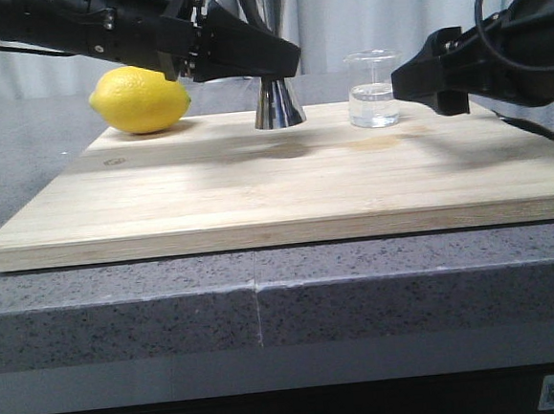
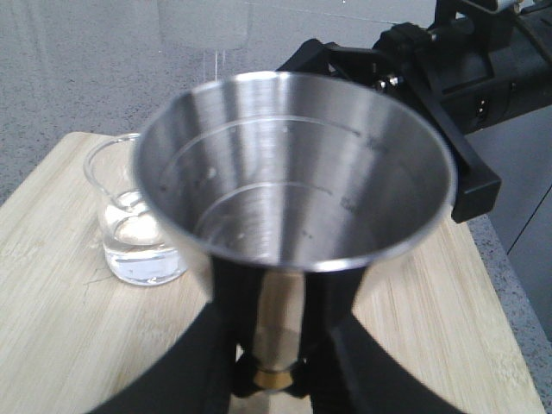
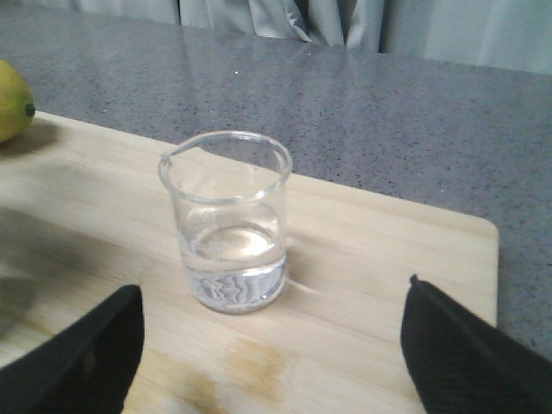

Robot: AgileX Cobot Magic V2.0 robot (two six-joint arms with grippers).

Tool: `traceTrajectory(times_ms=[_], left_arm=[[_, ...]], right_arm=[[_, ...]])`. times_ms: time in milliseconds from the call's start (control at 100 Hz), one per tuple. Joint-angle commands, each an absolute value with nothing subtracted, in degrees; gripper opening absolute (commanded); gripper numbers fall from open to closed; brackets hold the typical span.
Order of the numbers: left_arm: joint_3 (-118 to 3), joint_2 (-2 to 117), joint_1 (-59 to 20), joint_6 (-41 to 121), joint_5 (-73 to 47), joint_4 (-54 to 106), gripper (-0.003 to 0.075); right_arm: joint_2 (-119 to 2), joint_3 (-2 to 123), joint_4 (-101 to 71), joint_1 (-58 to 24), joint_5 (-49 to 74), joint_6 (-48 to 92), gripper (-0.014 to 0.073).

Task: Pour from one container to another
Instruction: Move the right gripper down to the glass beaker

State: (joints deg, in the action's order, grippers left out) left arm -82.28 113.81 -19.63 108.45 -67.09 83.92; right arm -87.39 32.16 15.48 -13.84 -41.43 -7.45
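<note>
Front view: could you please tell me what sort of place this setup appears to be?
Probably a mock kitchen or bar counter: a wooden cutting board on a speckled stone worktop, bearing a lemon, a steel jigger and a glass beaker of clear liquid.

Both arms are matte black, blocky and angular. The left arm (image 1: 100,29) shows small silver screws. A black cable loops above the right arm (image 1: 505,50).

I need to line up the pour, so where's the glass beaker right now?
In the front view the glass beaker stands upright toward the back right of the wooden board, right of the steel jigger, with the open right gripper just short of it.
</note>
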Motion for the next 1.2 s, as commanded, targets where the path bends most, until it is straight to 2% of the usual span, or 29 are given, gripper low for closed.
traceTrajectory(times_ms=[0, 260, 1190], left_arm=[[-84.01, 110.96, -19.26, 108.52, -70.81, 88.14, -0.001], [-84.01, 110.96, -19.26, 108.52, -70.81, 88.14, -0.001], [-84.01, 110.96, -19.26, 108.52, -71.02, 88.14, -0.001]], right_arm=[[-86.8, 33.28, 16.24, -13.77, -47.11, -7.55, 0.055], [-89.76, 33.36, 17.45, -13.77, -50.13, -8.95, 0.055], [-94.25, 39.59, 20.08, -13.77, -47.91, -9.06, 0.055]])
